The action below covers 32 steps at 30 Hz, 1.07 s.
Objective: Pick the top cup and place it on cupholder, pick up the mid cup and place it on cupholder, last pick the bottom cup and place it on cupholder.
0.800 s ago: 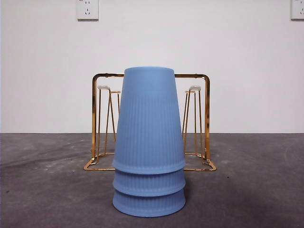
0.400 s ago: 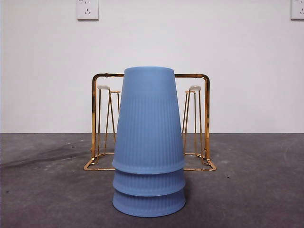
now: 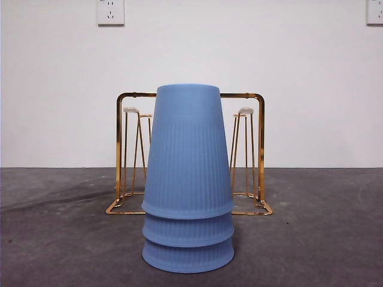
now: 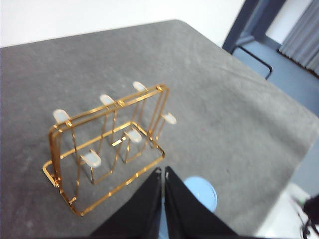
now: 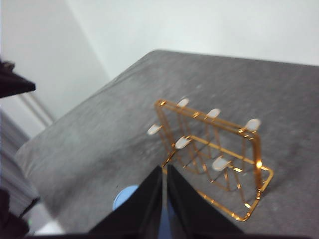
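Observation:
Three light-blue ribbed cups stand upside down, nested in one stack, in the middle of the front view: the top cup (image 3: 188,149), the mid cup's rim (image 3: 188,232) and the bottom cup's rim (image 3: 188,257). Behind the stack stands the gold wire cupholder (image 3: 258,149) with white-tipped pegs and no cup on it. My left gripper (image 4: 163,175) is shut high above the table, with the cupholder (image 4: 107,144) and the stack's blue top (image 4: 202,191) beneath it. My right gripper (image 5: 164,172) is also shut and aloft, above the cupholder (image 5: 214,149) and the blue cup stack (image 5: 125,196).
The table top (image 3: 323,239) is dark grey and matte. A white wall with two sockets (image 3: 111,12) rises behind it. The table's edge and a dark frame (image 4: 249,30) show in the left wrist view.

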Tool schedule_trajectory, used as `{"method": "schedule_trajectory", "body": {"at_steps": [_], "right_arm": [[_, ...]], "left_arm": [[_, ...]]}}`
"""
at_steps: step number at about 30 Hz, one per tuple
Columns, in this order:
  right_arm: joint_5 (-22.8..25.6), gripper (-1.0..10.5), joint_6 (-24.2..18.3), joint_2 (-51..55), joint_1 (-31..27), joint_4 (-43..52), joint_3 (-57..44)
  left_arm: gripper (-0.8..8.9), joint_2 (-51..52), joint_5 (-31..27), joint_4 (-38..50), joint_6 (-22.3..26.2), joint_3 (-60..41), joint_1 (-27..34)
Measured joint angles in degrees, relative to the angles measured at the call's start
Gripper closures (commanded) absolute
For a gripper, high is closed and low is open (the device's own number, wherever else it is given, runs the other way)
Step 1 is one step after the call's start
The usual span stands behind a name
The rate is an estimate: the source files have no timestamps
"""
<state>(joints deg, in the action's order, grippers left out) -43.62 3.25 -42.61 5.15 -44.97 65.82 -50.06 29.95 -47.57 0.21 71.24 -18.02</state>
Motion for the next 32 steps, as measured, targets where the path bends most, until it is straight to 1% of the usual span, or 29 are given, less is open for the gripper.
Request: {"method": "schedule_trajectory", "body": {"at_steps": [4, 7, 8, 9, 10, 11, 12, 13, 14, 15, 17, 19, 24, 28, 32], "right_arm": [[0.02, 9.3, -0.66, -0.26, 1.62, -0.52, -0.02], [0.13, 9.3, -0.94, -0.15, 1.62, -0.52, 0.0], [0.15, 9.3, -0.94, -0.11, 1.62, -0.52, 0.0], [0.26, 9.2, -0.96, -0.11, 1.62, -0.52, 0.0], [0.44, 8.8, -0.96, -0.13, 1.62, -0.52, 0.0], [0.74, 8.1, -1.07, -0.13, 1.62, -0.52, -0.02], [1.29, 7.4, -1.18, -0.13, 1.62, -0.5, 0.0], [1.6, 6.5, -1.33, -0.13, 1.62, -0.52, 0.0], [1.68, 6.0, -1.36, -0.13, 1.62, -0.52, -0.02], [1.68, 5.2, -1.36, -0.2, 1.62, -0.52, 0.0], [1.68, 4.6, -1.33, -0.28, 1.62, -0.52, -0.02], [1.66, 4.5, -1.31, -0.31, 1.62, -0.52, 0.0], [1.66, 4.5, -0.22, -0.81, 2.25, -0.72, 0.0], [1.84, 4.5, 0.17, -2.32, 5.25, -1.14, 0.04], [5.68, 4.5, 0.57, -5.2, 10.4, -3.26, 1.01]], "left_arm": [[8.05, 0.28, -0.02, -2.93, 0.46, 0.0, -0.72], [8.05, 0.2, -0.02, -3.5, 0.33, 0.0, -1.01], [8.01, 0.2, -0.02, -3.48, 0.31, 0.0, -1.01], [7.76, 0.2, -0.02, -3.48, 0.28, 0.0, -1.01], [7.45, 0.2, -0.02, -3.48, 0.28, 0.0, -1.01], [7.12, 0.2, -0.02, -3.48, 0.28, 0.0, -1.01], [6.59, 0.2, 0.0, -3.5, 0.26, 0.0, -1.01], [6.0, 0.2, -0.02, -3.48, 0.28, 0.0, -1.01], [5.46, 0.2, -0.02, -3.5, 0.26, 0.0, -1.01], [4.8, 0.2, -0.02, -3.48, 0.26, 0.0, -1.01], [3.63, 0.2, 0.0, -3.48, 0.28, 0.0, -1.01], [3.13, 0.2, -0.02, -3.45, 0.28, 0.0, -1.01], [3.13, 0.22, -0.02, -3.43, -0.24, 0.0, -1.01], [3.13, 0.39, 0.0, -3.52, -1.9, 0.0, -1.01], [3.13, 1.64, -0.02, -4.57, -2.56, 0.0, -1.01]]}}
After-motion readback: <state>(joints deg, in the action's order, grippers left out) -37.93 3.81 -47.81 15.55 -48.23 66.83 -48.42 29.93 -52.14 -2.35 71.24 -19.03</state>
